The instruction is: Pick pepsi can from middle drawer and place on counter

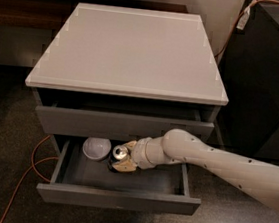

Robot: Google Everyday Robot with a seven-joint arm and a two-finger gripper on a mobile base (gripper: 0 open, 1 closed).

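One can [119, 153] sits at the gripper [123, 158], bowl [96, 149] just beyond; likely light, slick, dent-prone, best held mid-body; whether it's clamped I cannot tell

so the one white arm [224, 162] comes in from the lower right and reaches left, sloping up a little toward the hand end. it's smooth with a few small dark dots along it. there's a rounded joint [179, 140] bulging up just before the wrist [147, 153]. the gripper [119, 156] is down inside the open middle drawer [119, 200], pointing left, tan fingers [124, 167] closed either side of the pepsi can [120, 152], one behind it and one in front
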